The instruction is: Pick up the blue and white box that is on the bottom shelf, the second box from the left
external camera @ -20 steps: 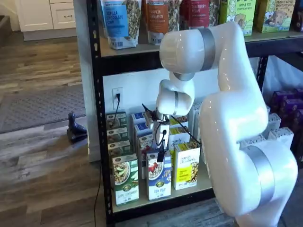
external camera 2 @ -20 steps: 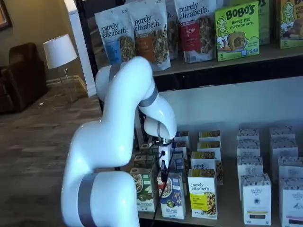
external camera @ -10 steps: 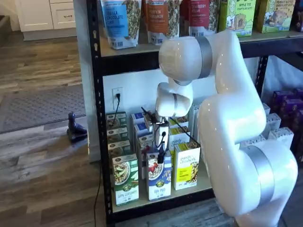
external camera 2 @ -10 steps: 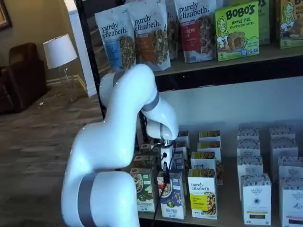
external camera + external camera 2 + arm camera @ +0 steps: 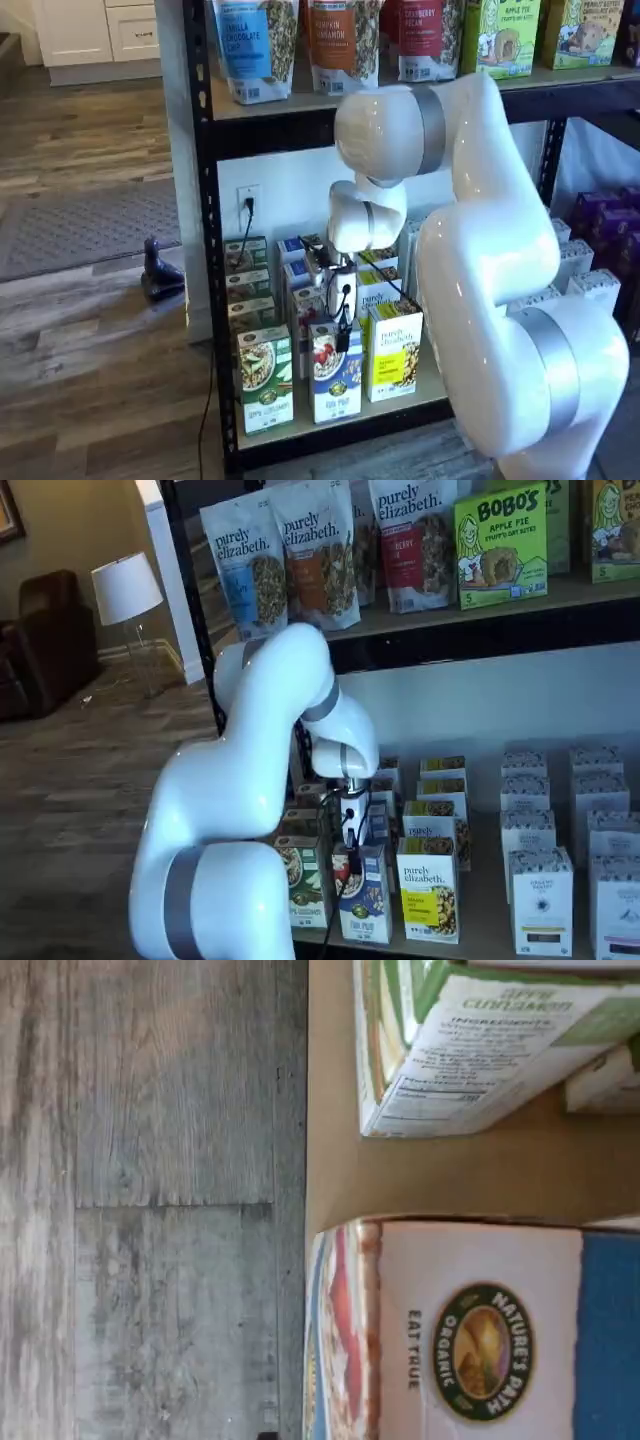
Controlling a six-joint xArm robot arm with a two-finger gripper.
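1. Wood flooring runs before the bottom shelf [image 5: 330,420], whose pale board holds rows of boxes.
2. Directly under the gripper [image 5: 342,338] stands the blue and white box [image 5: 335,385], front of its row.
3. Beside the gripper on either hand stand the green-and-white box [image 5: 265,380] and the yellow box [image 5: 395,350].
4. Whether the black fingers [image 5: 352,852] are parted cannot be told.

Grey wood-plank floor [image 5: 90,370] (rug [image 5: 80,225] behind), white lamp [image 5: 125,588].

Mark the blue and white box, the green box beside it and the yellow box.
Blue and white box [image 5: 336,378], a shelf view, on its front face.
Green box [image 5: 266,380], a shelf view, on its front face.
Yellow box [image 5: 394,350], a shelf view, on its front face.
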